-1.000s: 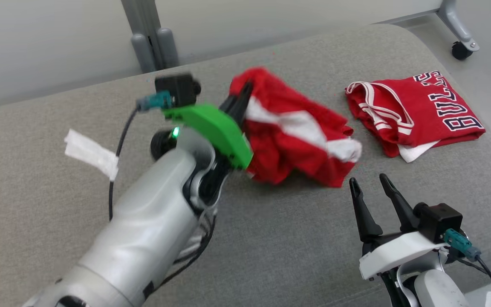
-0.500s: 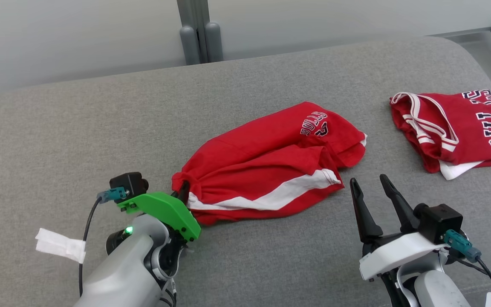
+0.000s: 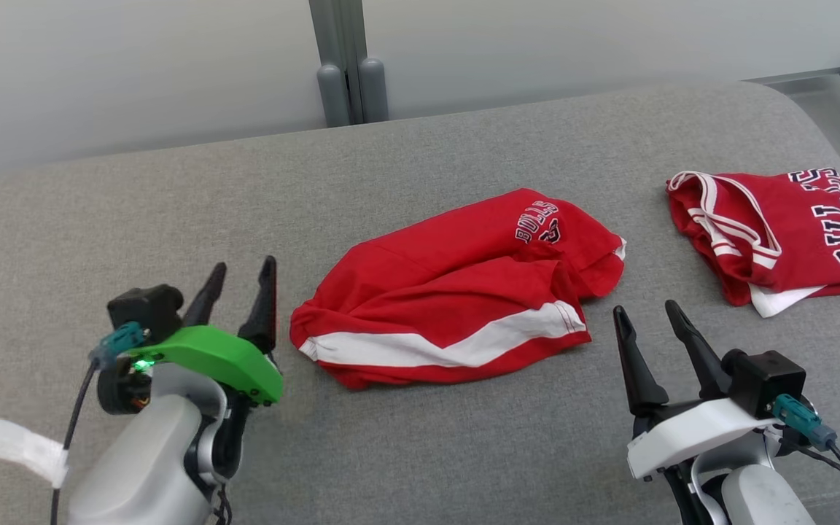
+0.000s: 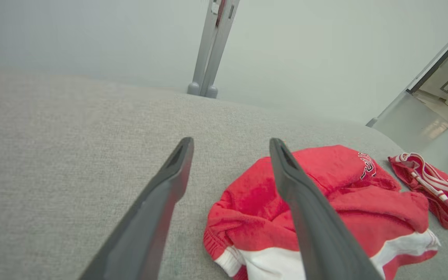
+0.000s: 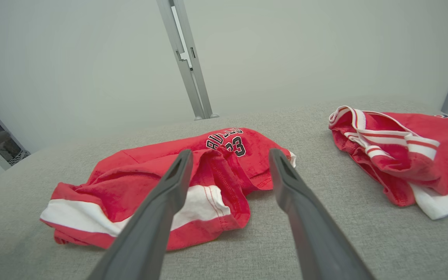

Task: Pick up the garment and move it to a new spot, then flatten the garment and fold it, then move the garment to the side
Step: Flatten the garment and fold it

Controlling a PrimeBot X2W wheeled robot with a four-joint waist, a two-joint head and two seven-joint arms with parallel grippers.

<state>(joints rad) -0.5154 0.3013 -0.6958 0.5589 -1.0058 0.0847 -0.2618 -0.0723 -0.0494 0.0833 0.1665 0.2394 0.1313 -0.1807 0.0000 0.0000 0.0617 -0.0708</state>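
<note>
The garment (image 3: 456, 306) is a pair of red shorts with a white stripe and a small printed logo, lying crumpled at the middle of the grey padded surface (image 3: 420, 452). It also shows in the left wrist view (image 4: 325, 210) and the right wrist view (image 5: 161, 190). My left gripper (image 3: 241, 281) stands open just left of the shorts' gathered end, apart from the cloth, with nothing between its fingers. Near the front right, my right gripper (image 3: 646, 321) is open and empty, a little off the shorts' right edge.
A folded red jersey (image 3: 777, 233) with white trim and dark lettering lies at the right of the surface, also in the right wrist view (image 5: 406, 155). A grey post (image 3: 347, 65) stands behind the far edge. The surface's rounded corner (image 3: 806, 117) falls away at the far right.
My left gripper carried the shorts down and toward me, laid them on the surface, then opened and drew back to the left. The camera shifted. The right gripper stayed open.
</note>
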